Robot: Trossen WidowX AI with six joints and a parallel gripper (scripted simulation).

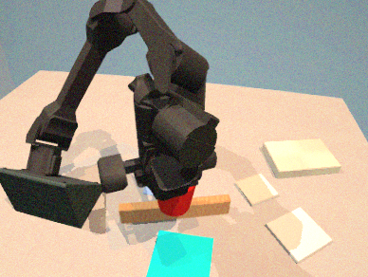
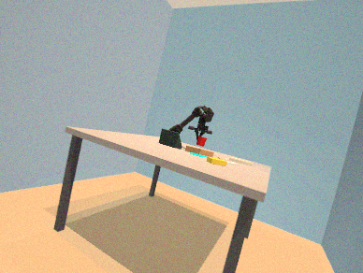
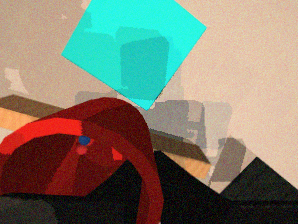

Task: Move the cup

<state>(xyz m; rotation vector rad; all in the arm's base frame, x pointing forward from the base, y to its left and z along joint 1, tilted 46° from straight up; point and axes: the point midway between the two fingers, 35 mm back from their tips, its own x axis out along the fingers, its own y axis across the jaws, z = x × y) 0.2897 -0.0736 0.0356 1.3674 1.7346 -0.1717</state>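
The red cup [image 1: 176, 206] [image 2: 201, 141] [image 3: 107, 111] hangs roughly upright in the air, in front of or over the wooden bar [image 1: 138, 213] [image 2: 206, 152] [image 3: 187, 157]. My gripper [image 1: 176, 189] [image 2: 200, 136] [image 3: 147, 156] is shut on the cup's wall. In the wrist view a blue marble [image 3: 84, 140] and a reddish marble [image 3: 81, 150] show inside the cup. The cyan pad [image 1: 196, 253] [image 2: 197, 154] [image 3: 100, 47] lies beyond the bar from the arm, with nothing on it. A sliver of the pale blue pad [image 1: 147, 191] shows behind the bar; the arm hides most of it.
A thick cream slab [image 1: 301, 156] [image 2: 240, 162] lies at the right in the top view. Two thin tiles, a smaller one [image 1: 256, 190] and a larger one [image 1: 310, 237], lie nearer. A yellow block [image 2: 216, 161] shows in the exterior view, near the cyan pad.
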